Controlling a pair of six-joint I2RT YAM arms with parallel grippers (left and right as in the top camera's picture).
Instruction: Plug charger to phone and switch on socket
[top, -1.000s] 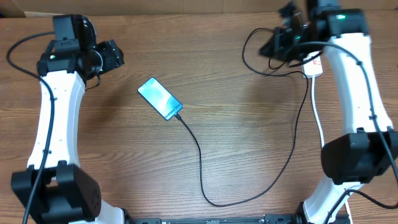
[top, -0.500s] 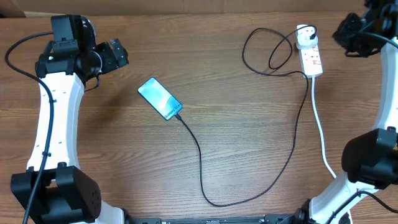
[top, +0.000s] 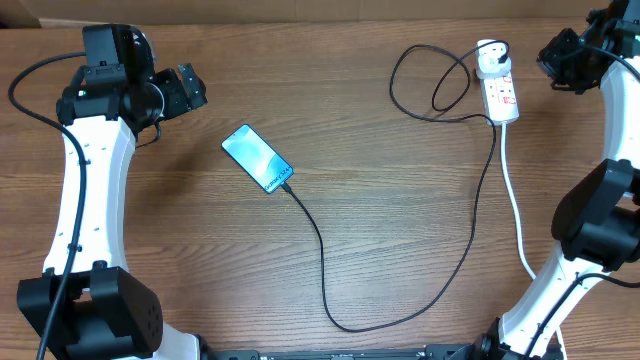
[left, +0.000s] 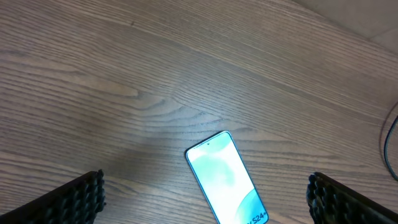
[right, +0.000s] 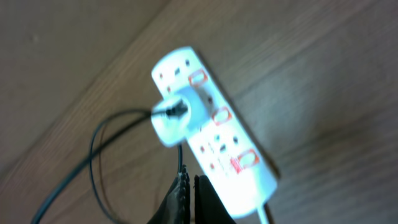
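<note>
The phone (top: 257, 158) lies on the wooden table with its blue-teal screen lit, and it also shows in the left wrist view (left: 227, 177). The black charger cable (top: 330, 275) runs from the phone's lower end in a long loop to the round white plug adapter (top: 489, 62), which sits in the white socket strip (top: 499, 90). The strip (right: 221, 134) and adapter (right: 174, 118) show blurred in the right wrist view. My left gripper (top: 186, 88) is open, up and left of the phone. My right gripper (top: 558, 60) is shut and empty, held right of the strip.
The strip's thick white cord (top: 515, 205) trails down the right side toward the right arm's base. The charger cable coils in loops (top: 430, 85) left of the strip. A cardboard edge lies along the table's far side.
My right arm has swung away from over the strip to its right side, uncovering the strip and adapter. The left arm, phone and cable have stayed put.
</note>
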